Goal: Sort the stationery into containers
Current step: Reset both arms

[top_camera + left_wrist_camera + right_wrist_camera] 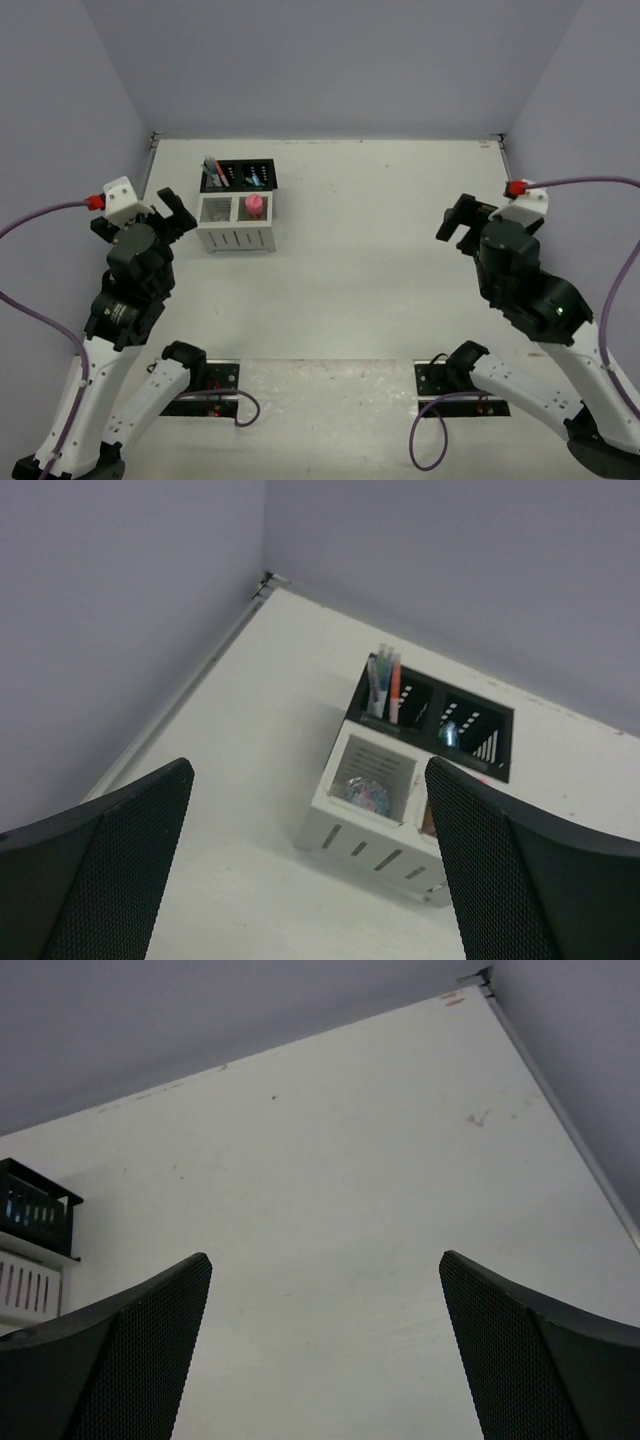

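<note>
Both wide open and empty, my left gripper (172,212) sits just left of the organiser (237,238) (pens (385,680) standing upright in its far half), the right gripper (458,222) well apart at right.

No readable text, labels or numbers anywhere (not on any surface).

The left gripper (168,218) hangs just left of the desk organiser (238,240), jaws spread wide and empty, its arm folded upright. The right gripper (462,226) sits well to the organiser's right, jaws likewise apart, holding nothing, elbow bent
</note>
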